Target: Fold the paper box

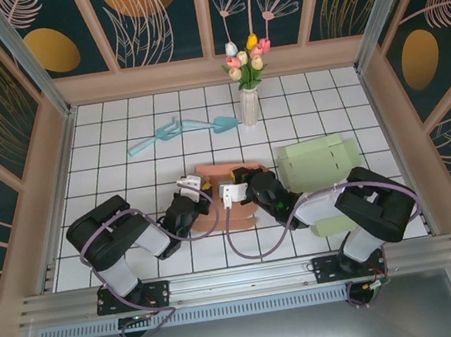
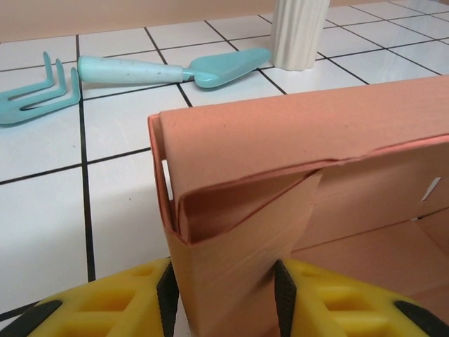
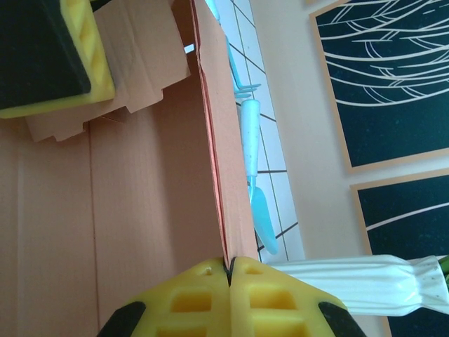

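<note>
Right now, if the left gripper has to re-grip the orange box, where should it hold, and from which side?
Probably the upright end wall by the folded corner of the orange box, coming in from the near side with one finger outside and one inside. That wall is thin, flat-faced and stands upright. The left gripper is part open around it there; the right gripper pinches the long wall's edge.

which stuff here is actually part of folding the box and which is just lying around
In the job:
- orange paper box
- left gripper, part open at the box's corner
- right gripper, pinching a box wall

Lying about:
- green paper box, untouched at the right
- teal trowel
- teal rake
- vase of tulips
</note>
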You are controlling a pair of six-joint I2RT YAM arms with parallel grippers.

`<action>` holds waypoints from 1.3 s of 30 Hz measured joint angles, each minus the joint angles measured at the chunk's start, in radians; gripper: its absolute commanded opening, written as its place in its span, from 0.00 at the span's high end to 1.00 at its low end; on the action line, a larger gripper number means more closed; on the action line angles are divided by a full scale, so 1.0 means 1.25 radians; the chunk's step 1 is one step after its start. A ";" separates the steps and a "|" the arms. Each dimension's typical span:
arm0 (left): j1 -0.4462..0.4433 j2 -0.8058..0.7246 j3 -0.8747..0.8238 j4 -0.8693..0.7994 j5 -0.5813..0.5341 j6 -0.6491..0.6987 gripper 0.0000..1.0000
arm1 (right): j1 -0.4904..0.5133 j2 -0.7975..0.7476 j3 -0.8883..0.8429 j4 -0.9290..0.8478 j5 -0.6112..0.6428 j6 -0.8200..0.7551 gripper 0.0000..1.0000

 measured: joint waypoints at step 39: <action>0.119 -0.106 -0.060 -0.027 0.239 0.038 0.45 | -0.081 -0.052 0.033 -0.129 -0.208 0.005 1.00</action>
